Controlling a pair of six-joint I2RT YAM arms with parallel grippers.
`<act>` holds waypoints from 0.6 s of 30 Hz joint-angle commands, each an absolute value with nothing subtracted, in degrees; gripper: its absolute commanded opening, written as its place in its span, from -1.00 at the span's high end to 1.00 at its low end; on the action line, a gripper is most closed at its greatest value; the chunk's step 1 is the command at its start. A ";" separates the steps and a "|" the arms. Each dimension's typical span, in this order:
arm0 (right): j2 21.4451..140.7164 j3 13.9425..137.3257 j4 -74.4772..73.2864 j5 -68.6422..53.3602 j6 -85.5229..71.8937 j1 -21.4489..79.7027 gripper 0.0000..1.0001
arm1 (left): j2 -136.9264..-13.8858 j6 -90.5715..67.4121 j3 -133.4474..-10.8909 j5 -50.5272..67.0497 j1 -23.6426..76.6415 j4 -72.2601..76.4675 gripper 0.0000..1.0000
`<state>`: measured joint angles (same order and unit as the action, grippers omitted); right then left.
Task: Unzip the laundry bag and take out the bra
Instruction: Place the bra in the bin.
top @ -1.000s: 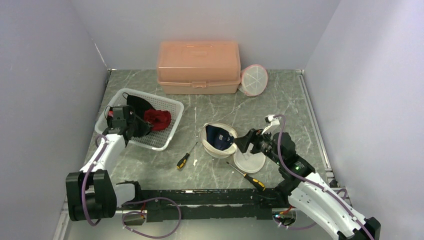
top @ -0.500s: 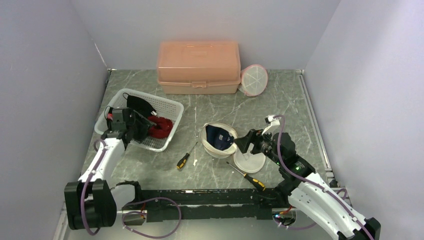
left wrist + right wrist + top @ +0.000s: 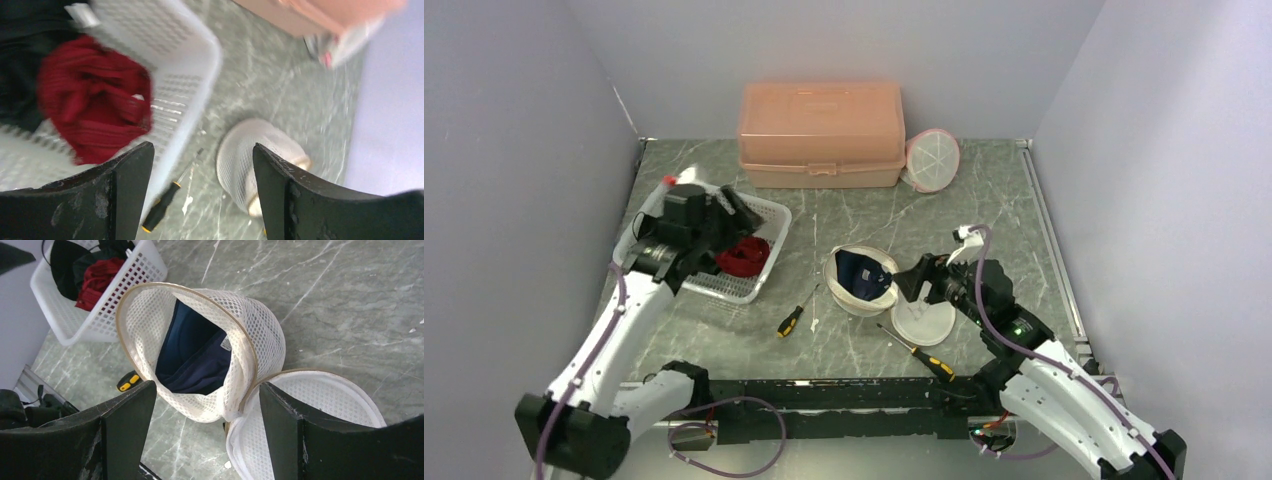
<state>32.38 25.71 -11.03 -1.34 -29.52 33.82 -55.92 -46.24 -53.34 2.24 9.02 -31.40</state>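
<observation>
Table, grey marble, unchanged. Peach storage box at the back, same spot. White basket at left holds a black garment and a red garment.

Main change is the left arm: it has risen from low inside the basket, by the red garment, and now hangs above the basket. Left gripper was closed a second ago. Now its fingers stand wide apart with nothing between them, and the red garment lies loose in the basket's near right corner, flatter than before.

Laundry bag is at table centre, not moved. It is already unzipped, mouth gaping, with its round flap lying flat beside it. The dark blue bra is still inside the bag.

Right gripper has barely shifted: fingers spread, gripping nothing, just in front of the bag's mouth.

Two screwdrivers on the table, same places.
</observation>
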 commanded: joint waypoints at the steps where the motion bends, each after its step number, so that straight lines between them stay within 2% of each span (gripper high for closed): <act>1: 37.34 29.59 -10.74 -0.15 -28.69 33.75 -0.58 | -63.73 -38.18 -61.52 -4.76 25.03 -35.82 -0.54; 4: 42.09 30.70 -10.30 -1.02 -29.05 33.82 -0.54 | -69.10 -36.71 -64.24 -4.24 31.52 -34.55 -0.54; 9: 49.64 32.06 -8.23 -4.06 -30.00 34.39 -0.49 | -76.36 -34.27 -67.02 -0.70 36.46 -30.80 -0.54; 18: 58.06 32.88 -7.40 -1.72 -30.68 35.69 -0.39 | -82.05 -30.76 -65.68 6.40 38.18 -26.17 -0.49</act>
